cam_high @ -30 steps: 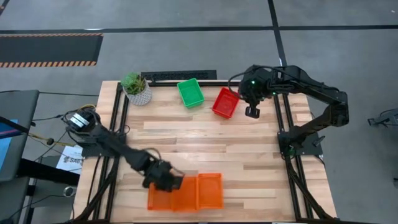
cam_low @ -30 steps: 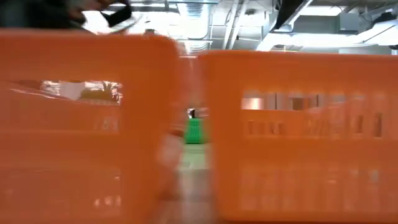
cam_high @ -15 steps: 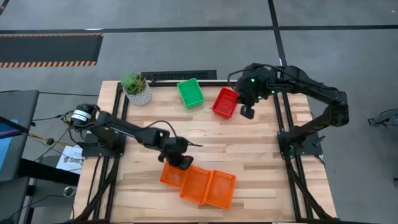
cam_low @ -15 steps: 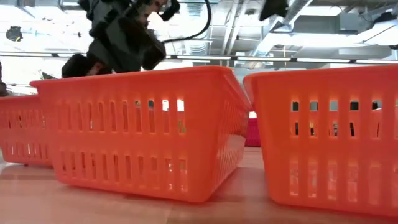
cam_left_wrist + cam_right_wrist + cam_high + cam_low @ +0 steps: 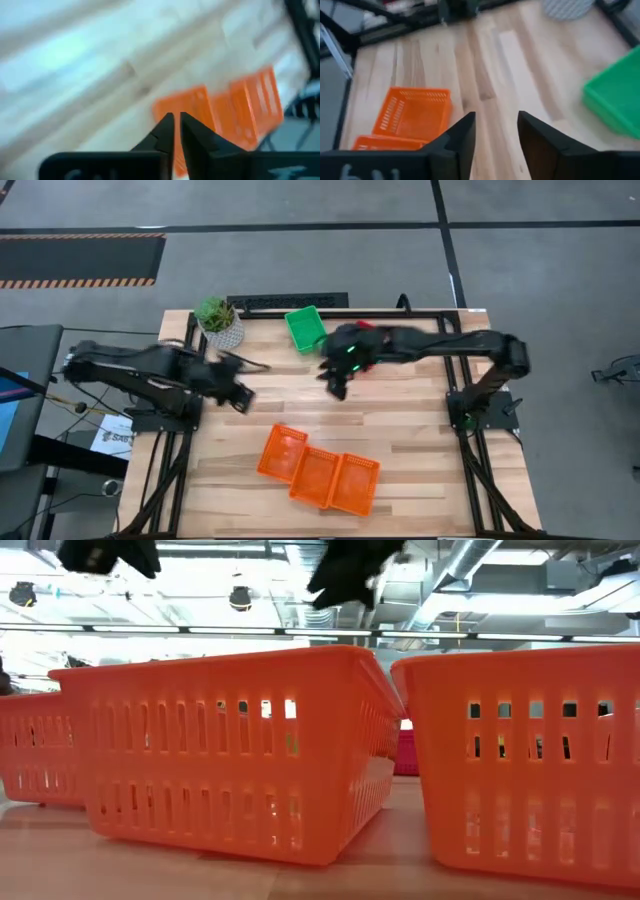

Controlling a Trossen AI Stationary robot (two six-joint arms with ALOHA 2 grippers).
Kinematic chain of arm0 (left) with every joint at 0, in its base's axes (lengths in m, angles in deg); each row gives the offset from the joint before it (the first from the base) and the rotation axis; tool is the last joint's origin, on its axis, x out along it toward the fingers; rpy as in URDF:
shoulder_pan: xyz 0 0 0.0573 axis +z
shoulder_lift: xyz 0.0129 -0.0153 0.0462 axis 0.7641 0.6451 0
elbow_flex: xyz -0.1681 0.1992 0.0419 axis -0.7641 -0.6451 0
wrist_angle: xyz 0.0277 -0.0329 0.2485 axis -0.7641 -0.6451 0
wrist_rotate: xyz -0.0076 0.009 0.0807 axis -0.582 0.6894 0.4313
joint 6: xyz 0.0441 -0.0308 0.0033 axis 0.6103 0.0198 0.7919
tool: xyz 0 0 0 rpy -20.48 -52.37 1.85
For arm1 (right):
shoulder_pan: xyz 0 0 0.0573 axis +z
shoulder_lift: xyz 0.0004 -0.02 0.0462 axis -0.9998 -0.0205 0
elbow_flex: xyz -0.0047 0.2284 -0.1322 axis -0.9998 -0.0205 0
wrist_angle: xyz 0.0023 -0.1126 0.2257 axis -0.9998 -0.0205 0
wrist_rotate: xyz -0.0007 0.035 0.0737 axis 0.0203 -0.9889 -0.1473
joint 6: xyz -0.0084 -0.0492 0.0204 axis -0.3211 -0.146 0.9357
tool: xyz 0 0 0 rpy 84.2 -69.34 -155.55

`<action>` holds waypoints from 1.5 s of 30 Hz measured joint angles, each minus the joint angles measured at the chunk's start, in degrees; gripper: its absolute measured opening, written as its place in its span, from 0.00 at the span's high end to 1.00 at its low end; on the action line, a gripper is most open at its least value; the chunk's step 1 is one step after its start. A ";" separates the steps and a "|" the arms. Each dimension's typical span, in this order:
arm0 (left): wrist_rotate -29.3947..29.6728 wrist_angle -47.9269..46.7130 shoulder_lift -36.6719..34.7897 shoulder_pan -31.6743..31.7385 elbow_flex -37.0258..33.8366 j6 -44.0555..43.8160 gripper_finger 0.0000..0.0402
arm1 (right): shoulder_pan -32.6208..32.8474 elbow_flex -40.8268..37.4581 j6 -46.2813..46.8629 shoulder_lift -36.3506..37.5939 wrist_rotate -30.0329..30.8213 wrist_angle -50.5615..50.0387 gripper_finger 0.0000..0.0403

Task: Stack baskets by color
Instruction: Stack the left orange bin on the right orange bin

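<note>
Three orange baskets (image 5: pixel 318 474) stand side by side on their bottoms in a slanted row near the table's front middle; in the low view they fill the foreground (image 5: pixel 230 750). A green basket (image 5: pixel 306 328) sits at the far edge. Beside it a red basket (image 5: pixel 366 326) is mostly hidden under my right arm. My left gripper (image 5: pixel 241 399) hangs above the bare wood left of the orange row, shut and holding nothing (image 5: pixel 175 120). My right gripper (image 5: pixel 335 382) hovers open over the table's middle, between the green basket and the orange row (image 5: pixel 495 122).
A white-potted green plant (image 5: pixel 218 320) stands at the far left corner. A dark bar (image 5: pixel 288 301) lies along the far edge. Bare wood (image 5: pixel 420 420) lies between the orange row and the far baskets and to the right of the row.
My left gripper dragged the orange row away from the near edge and swung it to a slant. It then let go, rose and drew back toward the table's left. My right gripper left the red basket and swept down toward the table's middle. The orange baskets now stand still.
</note>
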 joint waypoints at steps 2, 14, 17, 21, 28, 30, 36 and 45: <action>5.07 -2.80 -4.95 -0.75 0.01 -2.72 0.91 | 1.30 1.19 0.22 -4.64 0.08 2.44 0.55; 16.71 -8.71 -17.35 -1.80 -0.01 -8.05 0.54 | 5.63 13.50 -0.52 -25.76 -1.01 2.71 0.52; 17.06 -10.23 -17.55 -1.80 -0.01 -8.34 0.52 | 6.65 15.13 -0.48 -28.69 -3.22 2.25 0.53; 17.03 -12.02 -17.51 -1.80 -0.01 -7.74 0.52 | 8.64 15.80 -0.47 -30.55 -3.98 2.60 0.52; 17.06 -13.08 -17.37 -1.80 -0.03 -6.51 0.52 | 10.99 15.74 0.89 -33.77 -3.92 3.09 0.54; 17.10 -13.32 -17.44 -1.80 -0.03 -6.39 0.52 | 10.98 15.69 2.41 -34.94 -4.46 3.14 0.54; 17.12 -14.17 -17.41 -1.80 -0.03 -6.05 0.52 | 10.86 15.61 3.44 -35.99 -4.18 1.84 0.57; 17.21 -14.18 -17.39 -1.80 -0.03 -4.79 0.52 | 10.43 15.75 6.17 -34.14 -4.03 0.95 0.57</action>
